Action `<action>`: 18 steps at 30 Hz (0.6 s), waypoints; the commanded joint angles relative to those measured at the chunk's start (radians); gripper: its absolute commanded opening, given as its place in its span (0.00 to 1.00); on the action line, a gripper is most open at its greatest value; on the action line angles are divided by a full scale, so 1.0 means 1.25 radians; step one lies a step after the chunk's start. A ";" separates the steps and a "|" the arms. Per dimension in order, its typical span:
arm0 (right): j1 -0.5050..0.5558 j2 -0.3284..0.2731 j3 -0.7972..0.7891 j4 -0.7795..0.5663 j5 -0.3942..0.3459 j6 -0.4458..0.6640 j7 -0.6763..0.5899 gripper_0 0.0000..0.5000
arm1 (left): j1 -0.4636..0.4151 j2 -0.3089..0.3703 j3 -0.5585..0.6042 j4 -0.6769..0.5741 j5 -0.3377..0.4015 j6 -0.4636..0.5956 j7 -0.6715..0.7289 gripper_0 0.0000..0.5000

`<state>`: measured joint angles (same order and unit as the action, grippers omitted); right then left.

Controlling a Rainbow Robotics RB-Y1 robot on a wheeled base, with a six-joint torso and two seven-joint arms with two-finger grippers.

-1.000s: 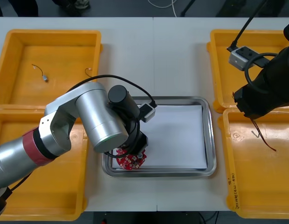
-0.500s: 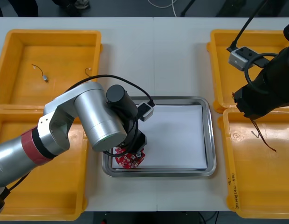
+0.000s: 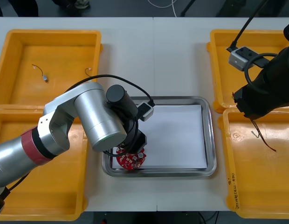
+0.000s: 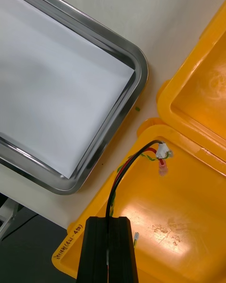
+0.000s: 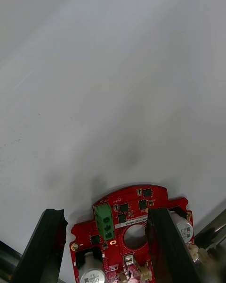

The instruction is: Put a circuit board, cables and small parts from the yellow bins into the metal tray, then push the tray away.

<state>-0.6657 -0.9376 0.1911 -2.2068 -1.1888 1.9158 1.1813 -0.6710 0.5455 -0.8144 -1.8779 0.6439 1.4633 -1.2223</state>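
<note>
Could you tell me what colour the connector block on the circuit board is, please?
Green; the connector block shows best in the left wrist view.

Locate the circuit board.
Front view: the board lies in the tray's near-left corner, on its white liner, beneath the open left gripper. The right gripper holds a cable over the near right bin.

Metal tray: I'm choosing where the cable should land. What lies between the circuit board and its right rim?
Front view: only bare white lining runs from the circuit board, under the left gripper, to the metal tray's right rim.
</note>
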 commanded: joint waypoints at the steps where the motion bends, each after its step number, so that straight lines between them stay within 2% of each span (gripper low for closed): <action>1: -0.030 -0.033 0.004 -0.020 -0.007 0.003 0.017 0.00 | -0.012 0.025 -0.006 -0.017 -0.003 -0.007 -0.027 1.00; 8: -0.030 -0.033 0.003 -0.019 -0.007 0.003 0.018 0.00 | -0.012 0.024 0.043 -0.065 -0.001 0.060 -0.030 1.00; 18: -0.030 -0.033 0.020 -0.020 -0.016 0.003 0.021 0.00 | -0.019 0.023 0.183 -0.163 0.070 0.234 -0.036 1.00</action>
<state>-0.6657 -0.9380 0.1929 -2.2078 -1.1986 1.9158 1.1813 -0.6710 0.5477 -0.6436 -2.0251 0.7131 1.7123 -1.2224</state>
